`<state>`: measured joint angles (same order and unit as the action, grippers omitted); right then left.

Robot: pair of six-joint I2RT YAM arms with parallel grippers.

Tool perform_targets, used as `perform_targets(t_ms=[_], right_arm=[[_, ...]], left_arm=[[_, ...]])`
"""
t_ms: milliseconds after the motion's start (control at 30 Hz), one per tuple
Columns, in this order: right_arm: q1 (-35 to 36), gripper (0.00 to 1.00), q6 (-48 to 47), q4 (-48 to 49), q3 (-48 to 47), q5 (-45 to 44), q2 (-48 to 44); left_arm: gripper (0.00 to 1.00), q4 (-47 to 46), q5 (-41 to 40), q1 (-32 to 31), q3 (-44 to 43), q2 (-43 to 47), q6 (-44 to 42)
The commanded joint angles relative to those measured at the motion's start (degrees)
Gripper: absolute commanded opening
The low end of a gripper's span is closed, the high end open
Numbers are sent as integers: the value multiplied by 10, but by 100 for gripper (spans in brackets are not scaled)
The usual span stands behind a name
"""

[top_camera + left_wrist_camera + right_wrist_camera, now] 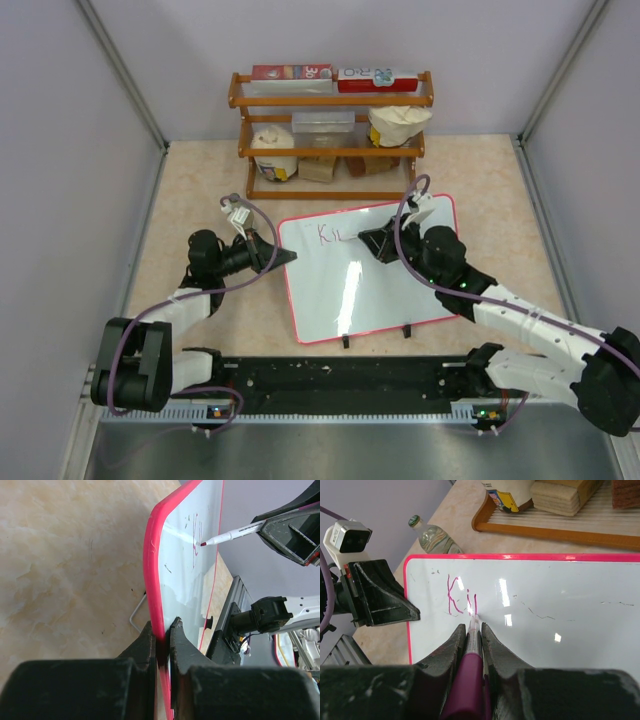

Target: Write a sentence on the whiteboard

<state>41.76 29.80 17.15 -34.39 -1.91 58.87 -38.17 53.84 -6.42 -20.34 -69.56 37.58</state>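
Observation:
The whiteboard, white with a pink frame, lies tilted in the middle of the table. My left gripper is shut on its left edge; in the left wrist view the frame sits pinched between the jaws of that gripper. My right gripper is shut on a magenta marker, and the marker's tip touches the board. The sentence reads "Ki" plus one more upright stroke, in pink at the board's upper left. The marker also shows from the side.
A wooden rack with boxes, a jar and bags stands at the back. A glass bottle lies beyond the board's far left corner. Two black clip feet stick out at the board's near edge. Grey walls close both sides.

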Motion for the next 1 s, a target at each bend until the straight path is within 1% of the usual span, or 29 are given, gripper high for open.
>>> perform_targets(t_ms=[0, 500, 967], right_arm=[[-6, 0, -6, -5, -8, -26, 5], [-13, 0, -14, 5, -48, -41, 31], [-23, 0, -11, -11, -42, -51, 20]], left_arm=[[0, 19, -71, -4, 13, -12, -122], [0, 17, -68, -4, 12, -14, -121], [0, 16, -68, -4, 12, -15, -120]])
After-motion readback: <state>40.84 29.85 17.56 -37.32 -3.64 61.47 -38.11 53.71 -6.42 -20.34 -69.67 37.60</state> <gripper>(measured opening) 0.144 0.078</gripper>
